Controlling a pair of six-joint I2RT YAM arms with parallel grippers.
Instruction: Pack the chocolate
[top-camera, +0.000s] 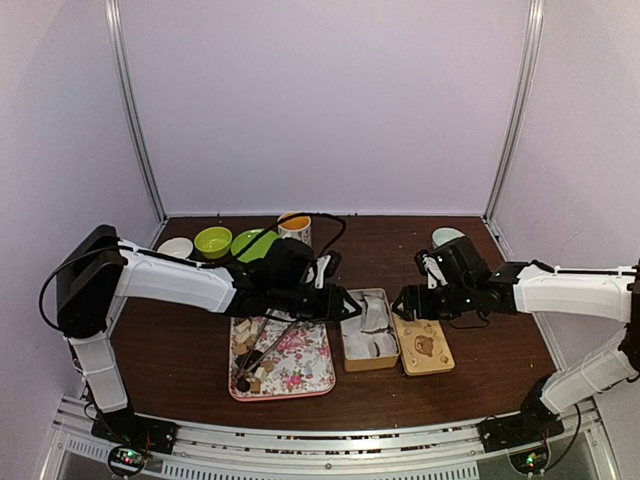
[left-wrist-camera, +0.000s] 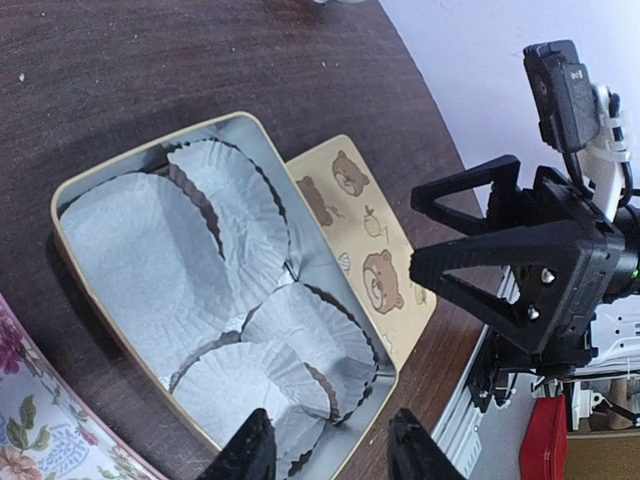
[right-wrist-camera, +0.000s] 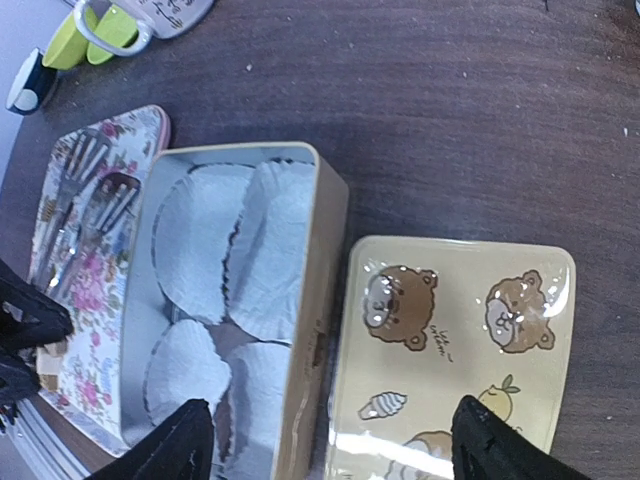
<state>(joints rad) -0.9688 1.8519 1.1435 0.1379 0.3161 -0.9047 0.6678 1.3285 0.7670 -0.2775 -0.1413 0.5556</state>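
Note:
The chocolate (top-camera: 244, 347), pale and dark bite-size pieces, lies at the front left of a floral tray (top-camera: 305, 365), with thin metal tongs (top-camera: 270, 350) (right-wrist-camera: 85, 190) lying across it. Right of the tray stands an open tin (top-camera: 343, 340) (left-wrist-camera: 150, 150) (right-wrist-camera: 310, 330) holding several empty white paper cups (left-wrist-camera: 140, 260) (right-wrist-camera: 195, 240). Its bear-printed lid (top-camera: 425, 345) (left-wrist-camera: 370, 230) (right-wrist-camera: 460, 330) lies flat beside it. My left gripper (top-camera: 338, 302) (left-wrist-camera: 332, 455) hovers over the tin, open, with nothing between its fingers. Facing it, my right gripper (top-camera: 405, 302) (right-wrist-camera: 335, 445) (left-wrist-camera: 420, 235) hangs wide open above the tin and lid.
Along the back left stand a white bowl (top-camera: 176, 247), two green bowls (top-camera: 213, 240) (top-camera: 250, 243) and a mug (top-camera: 294, 228). A pale cup (top-camera: 446, 237) sits at the back right. White walls close in the table's back and sides.

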